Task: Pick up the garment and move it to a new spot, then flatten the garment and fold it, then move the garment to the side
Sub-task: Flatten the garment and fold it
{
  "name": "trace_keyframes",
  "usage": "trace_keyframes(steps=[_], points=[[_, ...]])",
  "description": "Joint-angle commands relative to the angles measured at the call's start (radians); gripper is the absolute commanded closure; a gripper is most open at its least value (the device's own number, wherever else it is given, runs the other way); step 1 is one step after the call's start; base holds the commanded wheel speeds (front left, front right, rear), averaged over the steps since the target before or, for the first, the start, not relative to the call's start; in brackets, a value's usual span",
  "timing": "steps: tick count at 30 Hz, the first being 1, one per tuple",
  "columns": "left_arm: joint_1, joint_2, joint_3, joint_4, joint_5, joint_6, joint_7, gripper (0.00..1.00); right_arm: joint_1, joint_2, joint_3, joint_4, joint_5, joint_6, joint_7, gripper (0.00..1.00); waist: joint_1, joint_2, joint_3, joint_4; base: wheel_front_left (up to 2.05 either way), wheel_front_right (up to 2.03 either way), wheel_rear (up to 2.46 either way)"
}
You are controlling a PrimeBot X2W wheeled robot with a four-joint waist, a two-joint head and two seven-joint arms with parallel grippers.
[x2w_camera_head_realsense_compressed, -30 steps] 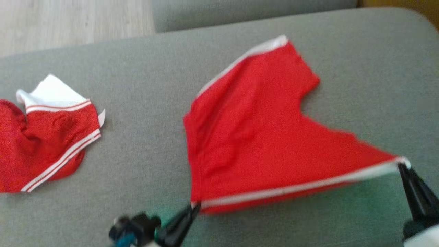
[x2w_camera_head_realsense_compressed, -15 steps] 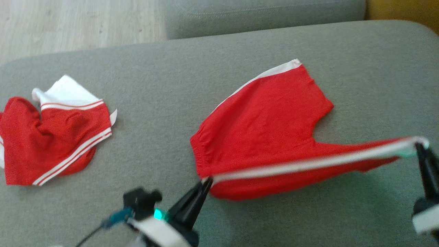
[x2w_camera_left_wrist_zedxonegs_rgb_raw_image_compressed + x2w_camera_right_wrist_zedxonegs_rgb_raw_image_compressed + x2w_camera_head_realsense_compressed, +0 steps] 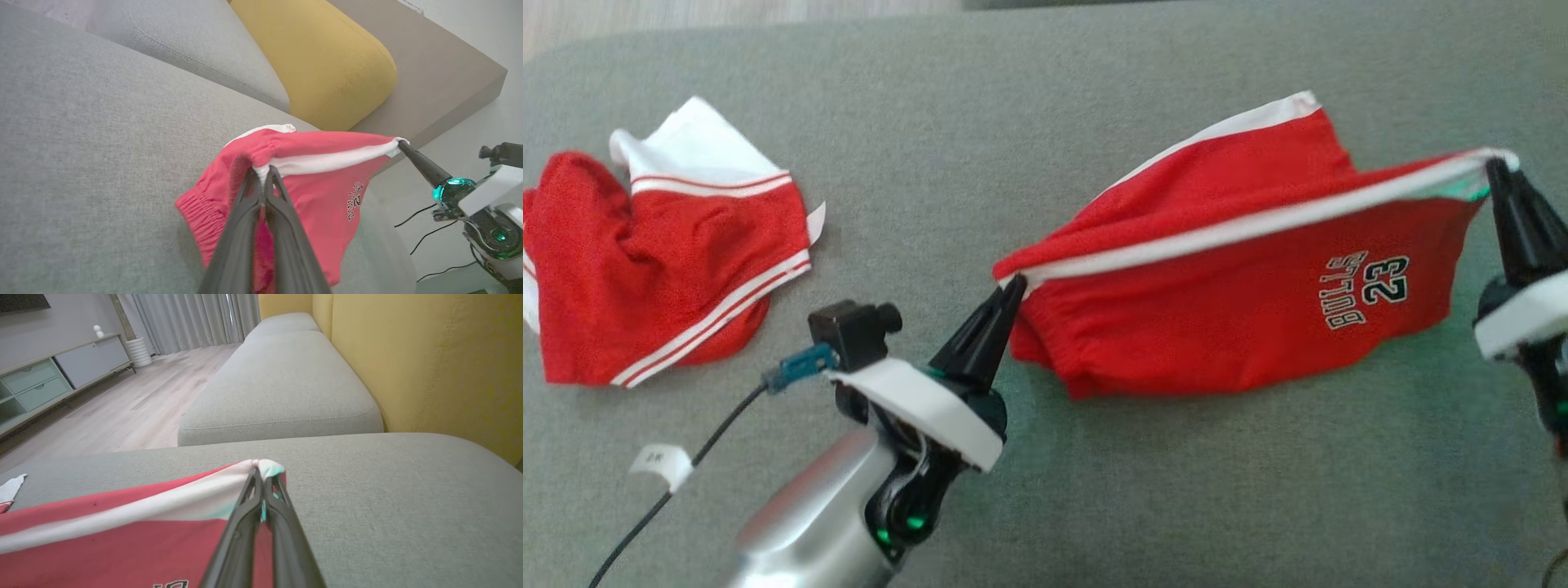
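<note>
Garment: The red Bulls 23 shorts (image 3: 1233, 302) sat right of centre on the grey sofa seat (image 3: 1013, 98). The near side was raised clear of the seat, with the printed panel hanging toward the robot. The far side rested on the fabric.
Held edge: The white side stripe (image 3: 1241, 229) ran taut and nearly straight between the two claws.
Left claw: The left claw (image 3: 1011, 287) was closed on the waist end of that stripe. Its wrist view showed the fingers pinched together with cloth between them.
Right claw: The right claw (image 3: 1494, 167) was closed on the leg-hem end of the stripe, tips together over the white corner.
Step, as judged: Folding. The near half was raised for laying over the far half, whose own white far edge (image 3: 1217, 131) lay flat on the seat.
Method advised: Hold the stripe taut and both claws level. Travel across together, set the held stripe along the far edge, lower as a pair, and let go only once the cloth lies on the seat.
Risk: The elastic waistband (image 3: 196, 208) was bunched below the left claw. Slack there would likely fold in as a crease, and uneven travel would skew the halves.
Surroundings: A second red-and-white garment (image 3: 662, 261) lay crumpled well apart to the left. A yellow back cushion (image 3: 327, 61) stood beyond the seat.
</note>
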Motion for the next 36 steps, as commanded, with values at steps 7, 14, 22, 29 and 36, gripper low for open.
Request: trace_keyframes(steps=[7, 14, 22, 29, 36], points=[[-0.117, -0.029, 0.055, 0.064, -0.019, -0.017, -0.014, 1.00, -0.192, -0.055, 0.106, 0.129, 0.040, -0.001, -0.015, 1.00, -0.0002, 0.0000, 0.065, 0.032, 0.00, 0.00, 0.00], [-0.166, -0.056, 0.045, 0.139, 0.005, -0.018, -0.025, 1.00, -0.331, -0.081, 0.201, 0.277, 0.078, -0.001, -0.030, 1.00, -0.0002, 0.0000, 0.094, 0.060, 0.00, 0.00, 0.00], [-0.199, -0.088, 0.038, 0.212, 0.005, -0.025, -0.045, 0.77, -0.433, -0.082, 0.300, 0.406, 0.113, -0.001, -0.061, 0.71, -0.0002, 0.0000, 0.107, 0.082, 0.00, 0.00, 0.00], [-0.185, -0.112, 0.028, 0.283, 0.025, -0.027, -0.108, 0.00, -0.414, -0.063, 0.343, 0.463, 0.147, -0.001, -0.192, 0.00, -0.0002, 0.0000, 0.070, 0.088, 0.00, 0.00, 0.00], [-0.087, -0.105, 0.061, 0.274, 0.188, 0.106, -0.197, 0.00, -0.230, -0.089, 0.415, 0.400, 0.210, -0.001, -0.255, 0.00, -0.0002, 0.0000, -0.003, 0.073, 0.00, 0.00, 0.00]])
